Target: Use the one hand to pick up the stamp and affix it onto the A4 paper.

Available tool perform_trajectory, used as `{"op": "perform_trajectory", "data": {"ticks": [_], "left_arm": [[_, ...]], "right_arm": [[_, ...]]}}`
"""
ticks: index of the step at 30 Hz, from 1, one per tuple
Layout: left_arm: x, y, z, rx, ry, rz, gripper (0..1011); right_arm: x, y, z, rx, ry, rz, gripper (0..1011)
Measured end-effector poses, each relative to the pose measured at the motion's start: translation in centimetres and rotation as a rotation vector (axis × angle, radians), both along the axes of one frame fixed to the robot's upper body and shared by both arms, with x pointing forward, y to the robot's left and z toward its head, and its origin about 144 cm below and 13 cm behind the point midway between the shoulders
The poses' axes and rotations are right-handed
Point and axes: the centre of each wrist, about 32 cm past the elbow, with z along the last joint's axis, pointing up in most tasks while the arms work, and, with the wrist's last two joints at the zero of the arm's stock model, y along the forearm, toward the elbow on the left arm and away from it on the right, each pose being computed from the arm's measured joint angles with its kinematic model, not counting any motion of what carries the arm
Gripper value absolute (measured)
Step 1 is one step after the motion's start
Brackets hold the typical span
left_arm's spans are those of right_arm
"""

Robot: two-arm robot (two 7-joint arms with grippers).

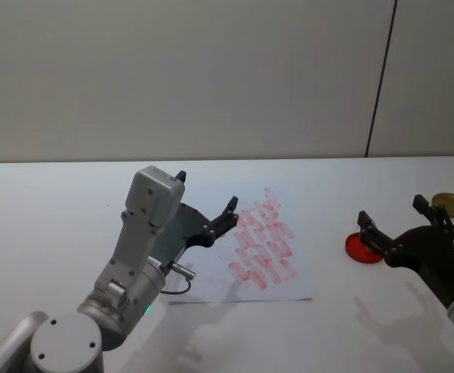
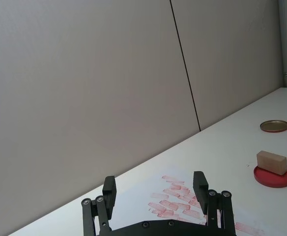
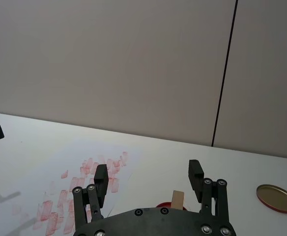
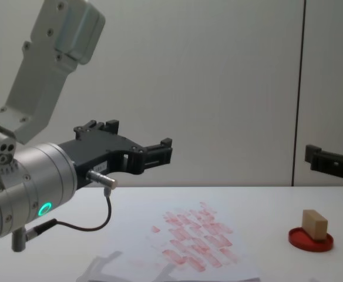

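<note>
The stamp (image 4: 314,224), a small tan wooden block, rests on the round red ink pad (image 4: 310,239) on the right of the table; it also shows as the stamp (image 2: 271,162) in the left wrist view and the stamp (image 3: 178,199) in the right wrist view. My right gripper (image 1: 391,210), on the arm with the blue light, hangs open well above the pad (image 1: 361,249), holding nothing. The A4 paper (image 1: 301,284), covered in red prints, lies at the table's middle. My left gripper (image 1: 206,191) hovers open over the paper's left edge, idle.
A flat brass-coloured lid (image 1: 451,204) lies at the far right, behind the ink pad. The white table (image 1: 56,210) runs back to a grey wall. A thin cable loops under the left wrist (image 4: 95,226).
</note>
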Motion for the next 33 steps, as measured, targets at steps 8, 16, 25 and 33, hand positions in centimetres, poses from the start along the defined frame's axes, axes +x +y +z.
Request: {"op": "perform_trajectory", "data": {"ticks": [8, 16, 25, 33], "left_arm": [[0.00, 0.00, 0.00, 0.000, 0.000, 0.000, 993], [0.00, 0.00, 0.00, 0.000, 0.000, 0.000, 993], [0.00, 0.00, 0.00, 0.000, 0.000, 0.000, 993], [0.00, 0.00, 0.00, 0.000, 0.000, 0.000, 993]], "right_arm": [[-0.08, -0.02, -0.02, 0.000, -0.001, 0.002, 1001], [-0.07, -0.04, -0.02, 0.000, -0.001, 0.001, 1001], [-0.07, -0.04, -0.02, 0.000, -0.001, 0.001, 1001], [0.05, 0.09, 0.02, 0.001, 0.011, -0.006, 1001]]}}
